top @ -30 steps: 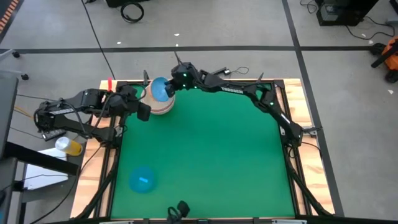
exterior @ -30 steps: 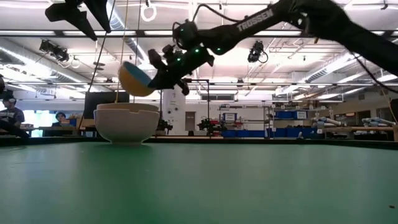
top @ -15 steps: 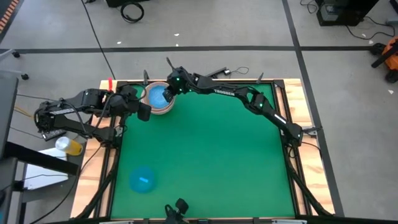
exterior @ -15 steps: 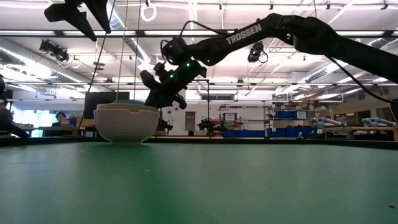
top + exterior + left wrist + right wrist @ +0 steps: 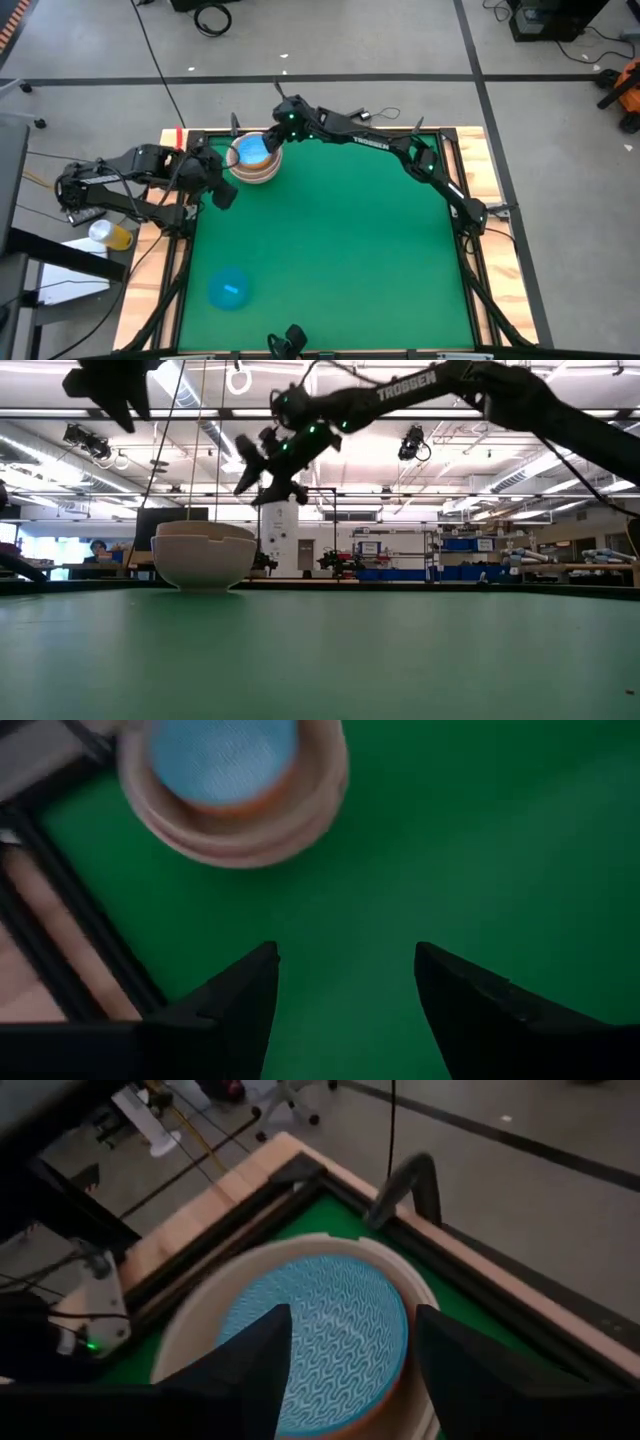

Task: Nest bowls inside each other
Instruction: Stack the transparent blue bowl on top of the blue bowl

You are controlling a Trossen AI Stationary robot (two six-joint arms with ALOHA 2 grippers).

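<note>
A stack of nested bowls (image 5: 252,162) stands on its base at the far left corner of the green table. A blue patterned bowl (image 5: 318,1342) sits as the innermost one, inside cream and tan rims (image 5: 300,820). My right gripper (image 5: 350,1355) hovers open just above that blue bowl, its fingers apart over the bowl's rim and touching nothing; the low view shows the right gripper (image 5: 258,465) up and to the right of the stack (image 5: 203,557). My left gripper (image 5: 345,990) waits open beside the stack, toward the near edge. A second blue bowl (image 5: 229,288) sits alone near the front left.
The table's wooden frame and black rails (image 5: 250,1200) run close behind the stack. A yellow-topped container (image 5: 110,234) stands off the table's left side. The green mat (image 5: 350,240) stretches bare through the middle and right.
My right gripper has carried the blue patterned bowl down into the stack, opened and let it go, then risen a little. The bowl, held tilted above the stack before, now sits still tilted inside it.
</note>
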